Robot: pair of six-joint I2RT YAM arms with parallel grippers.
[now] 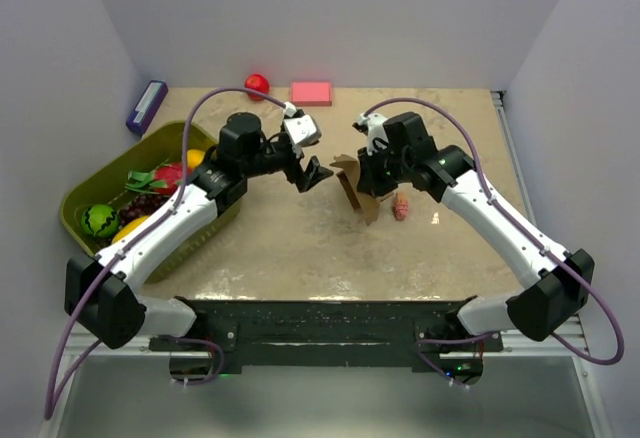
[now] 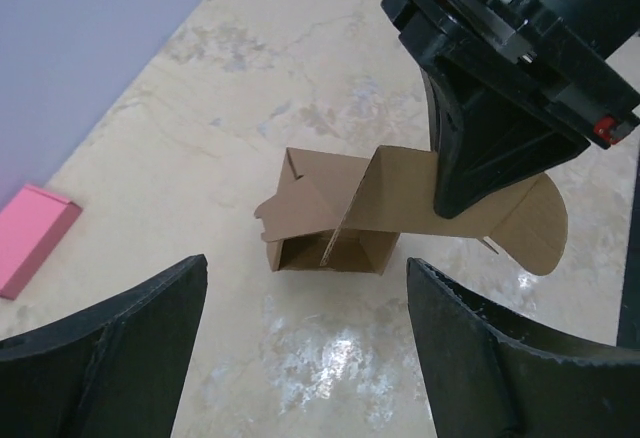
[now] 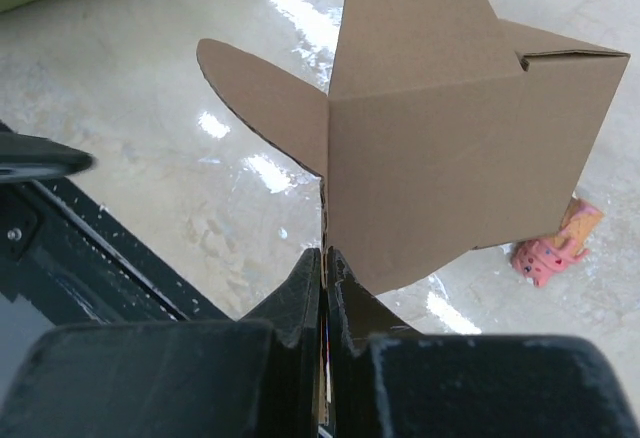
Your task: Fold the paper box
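- The paper box (image 2: 335, 203) sits near the middle of the table (image 1: 300, 248), a little toward the far edge and the right edge. It is half formed: a square sleeve with its end flaps standing out.
- The right gripper (image 3: 323, 268) has its fingers pressed together on the thin edge of one cardboard panel, so that arm holds the box. Whether the box's underside touches the table I cannot tell.
- The left gripper (image 1: 311, 174) hangs just beside the box with its fingers spread wide and nothing between them.
- Judged by its look, the box is light, thin cardboard: stiff across the panels, willing to bend only at the scored creases, and easy to crush or skid on the glossy top.
- Flat panels and flap edges look the safest places to pinch; squeezing the hollow sleeve would probably collapse it.
- The sleeve's open mouth faces the left gripper, and a rounded flap trails off the other side under the right fingers.
- Seen from above, its long axis seems to run roughly from the far edge toward the near edge, leaning right.
- A small pink toy (image 3: 555, 248) lies just beside the box, toward the right edge.
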